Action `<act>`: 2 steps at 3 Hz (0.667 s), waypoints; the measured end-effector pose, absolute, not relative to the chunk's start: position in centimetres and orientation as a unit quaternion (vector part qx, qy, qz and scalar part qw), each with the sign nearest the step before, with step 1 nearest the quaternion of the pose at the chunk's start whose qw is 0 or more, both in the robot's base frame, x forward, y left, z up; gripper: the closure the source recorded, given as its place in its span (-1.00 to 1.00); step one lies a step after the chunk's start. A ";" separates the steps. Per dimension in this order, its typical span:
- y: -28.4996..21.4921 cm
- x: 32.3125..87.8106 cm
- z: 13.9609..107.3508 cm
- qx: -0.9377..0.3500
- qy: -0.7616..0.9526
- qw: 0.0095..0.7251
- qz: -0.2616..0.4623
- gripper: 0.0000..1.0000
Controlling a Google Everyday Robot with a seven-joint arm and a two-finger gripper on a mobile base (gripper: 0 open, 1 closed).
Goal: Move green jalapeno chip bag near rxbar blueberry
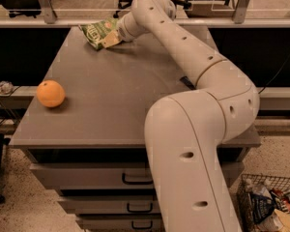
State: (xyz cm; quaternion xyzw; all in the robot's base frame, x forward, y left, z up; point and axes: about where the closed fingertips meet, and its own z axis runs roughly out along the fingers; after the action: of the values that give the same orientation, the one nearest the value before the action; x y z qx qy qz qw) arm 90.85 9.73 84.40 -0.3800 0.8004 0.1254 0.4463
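Camera view puts the gripper [112, 38] against the bag [97, 32], well beyond the orange [50, 93] and to its right, presumably to carry it; I cannot tell whether it grips. The bar isn't clearly visible, perhaps behind the arm [193, 57].

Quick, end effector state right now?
End effector: at the crinkly light-green chip bag near the grey table's far edge; open, closed or holding cannot be told.
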 end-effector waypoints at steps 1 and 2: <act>8.2 90.6 87.1 -0.382 0.788 0.471 0.111 0.48; 5.6 89.5 90.5 -0.381 0.772 0.499 0.097 0.94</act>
State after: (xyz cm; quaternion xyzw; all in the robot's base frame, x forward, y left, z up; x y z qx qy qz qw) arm 89.48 5.59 90.46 -0.3807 0.7721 0.0972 0.4994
